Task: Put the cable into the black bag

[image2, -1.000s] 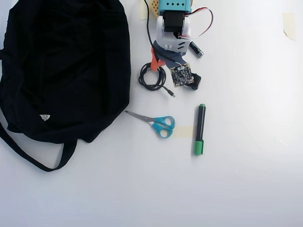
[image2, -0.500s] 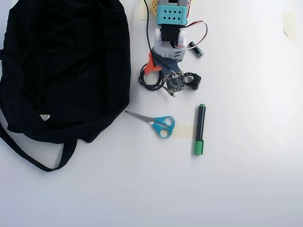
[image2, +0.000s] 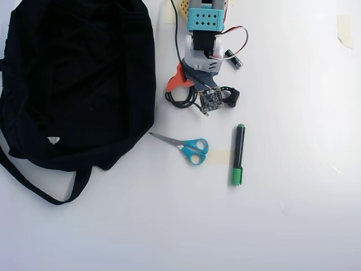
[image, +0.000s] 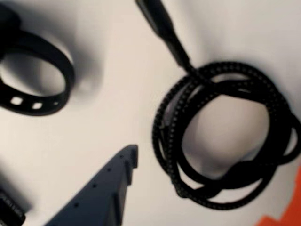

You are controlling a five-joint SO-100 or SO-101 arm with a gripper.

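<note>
The cable (image: 164,141) is a coil of braided black cord lying flat on the white table, its plug (image: 160,19) pointing up in the wrist view. My gripper (image: 202,188) is open just over it: the dark blue finger (image: 103,193) stands to the coil's left, while the orange finger (image: 287,212) is at its right edge. In the overhead view the cable (image2: 176,103) shows partly under my gripper (image2: 185,93). The black bag (image2: 73,84) lies flat at the left, its strap (image2: 34,189) trailing toward the front.
A thick black ring (image2: 228,96) lies just right of the gripper, also the ring (image: 51,106) in the wrist view. Blue-handled scissors (image2: 189,147) and a green marker (image2: 238,155) lie in front. A small black cylinder (image2: 234,59) sits beside the arm.
The gripper has come down over the coil, and the orange finger has swung out to the left, widening the opening.
</note>
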